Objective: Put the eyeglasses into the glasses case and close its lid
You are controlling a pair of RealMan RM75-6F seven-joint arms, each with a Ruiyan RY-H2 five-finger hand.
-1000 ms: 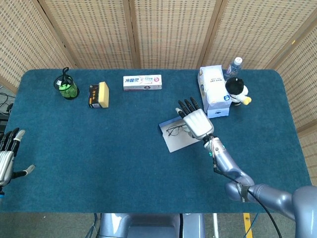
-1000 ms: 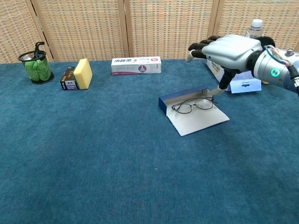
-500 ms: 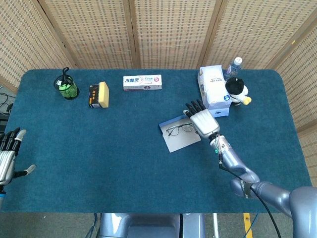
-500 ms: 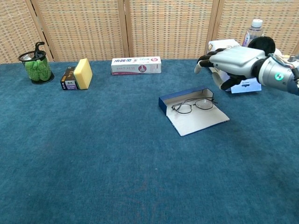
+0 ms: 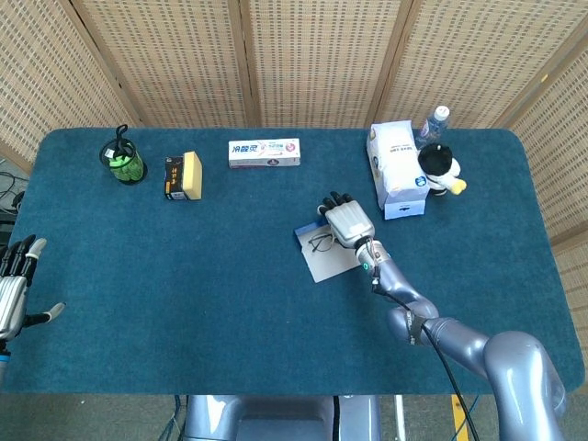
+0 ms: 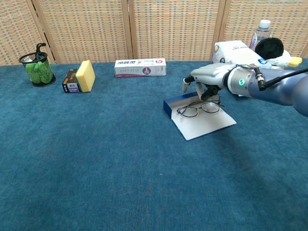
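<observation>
A: What sat nearest on the blue bench (image 6: 96, 183)?
B: The left hand (image 5: 14, 289), at the near left edge in the head view, fingers spread and holding nothing. It lay well apart from everything else.

A: And the task's things?
B: Further in, right of centre, the glasses case (image 6: 198, 116) lay open, its pale lid flat toward the near side and the blue tray behind. The eyeglasses (image 6: 198, 108) rested in it, along the tray's front edge.

A: The right hand?
B: The right hand (image 6: 208, 79) hung low over the case's far side, palm down, fingers curled. They were closing on the case's blue back wall, not on the eyeglasses.

A: Behind that?
B: A white box (image 5: 393, 169) with a black-and-white plush toy (image 5: 440, 168) just beside it, and a water bottle (image 5: 435, 121) behind. Along the far edge leftward lay a toothpaste box (image 5: 265, 152), a yellow sponge (image 5: 192, 175) against a dark packet (image 5: 173, 177), and a black mesh cup (image 5: 123, 160) holding something green.
</observation>
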